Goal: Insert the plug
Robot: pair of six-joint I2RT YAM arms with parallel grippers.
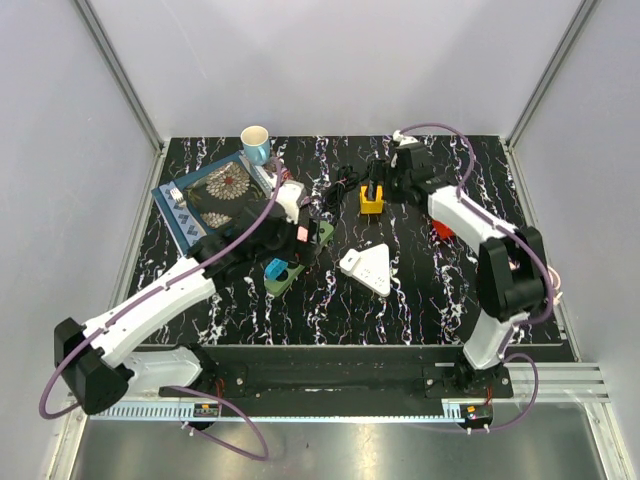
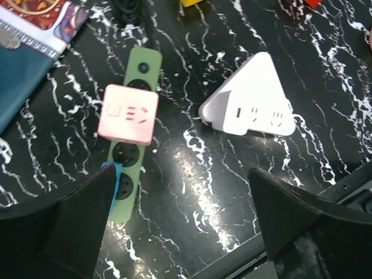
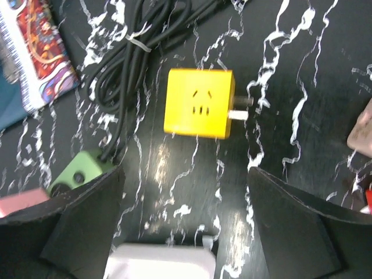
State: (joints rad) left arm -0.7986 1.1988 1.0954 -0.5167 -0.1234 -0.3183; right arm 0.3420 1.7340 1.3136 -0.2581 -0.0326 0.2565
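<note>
Two robot arms worked over a black marbled table (image 1: 420, 300). The left gripper (image 2: 181, 192) hung with its fingers wide apart and holding nothing, directly above a green power strip (image 2: 127, 160). A pink cube plug (image 2: 128, 113) sat on the strip, apparently seated in a socket. The right gripper (image 3: 186, 192), its fingers also spread and empty, hovered over a yellow cube plug (image 3: 199, 103) lying on its side with its prongs (image 3: 241, 107) pointing right, beside a coiled black cable (image 3: 133, 52). The pink plug looked done. The yellow one likely came next, which called for lowering, closing on its flat sides and turning the prongs downward.
</note>
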